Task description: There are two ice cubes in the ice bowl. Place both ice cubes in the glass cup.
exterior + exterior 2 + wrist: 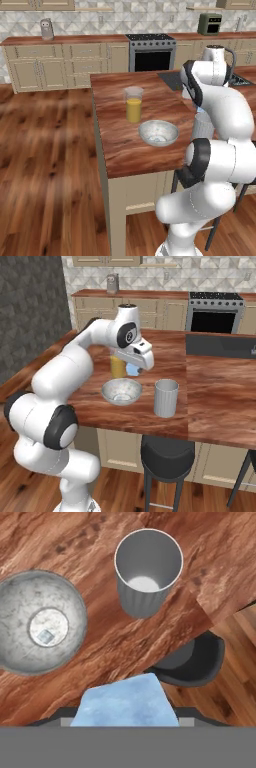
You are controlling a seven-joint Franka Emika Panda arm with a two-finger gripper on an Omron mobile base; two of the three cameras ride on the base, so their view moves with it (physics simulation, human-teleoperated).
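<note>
One ice cube (46, 636) lies at the centre of the ice bowl (20, 602) on the wooden island counter (115, 145), seen from above in the hand view. The second ice cube (125, 704) sits pinched between the fingers of the gripper (134, 370), which hangs above the counter between the bowl and the glass cup (147, 572). The cup stands upright just beside the bowl, apart from it, and looks empty inside. Behind the bowl a taller glass (133, 104) holds orange liquid in its lower half. Counted on the counter: one bowl, one cup, one glass of juice, with two ice cubes in all, one in the bowl and one in the gripper. The white arm rises from the base, arches over the counter edge and bends down at the wrist, hand pointing at the wood. A dark round stool (166, 452) stands under the counter edge below the cup
</note>
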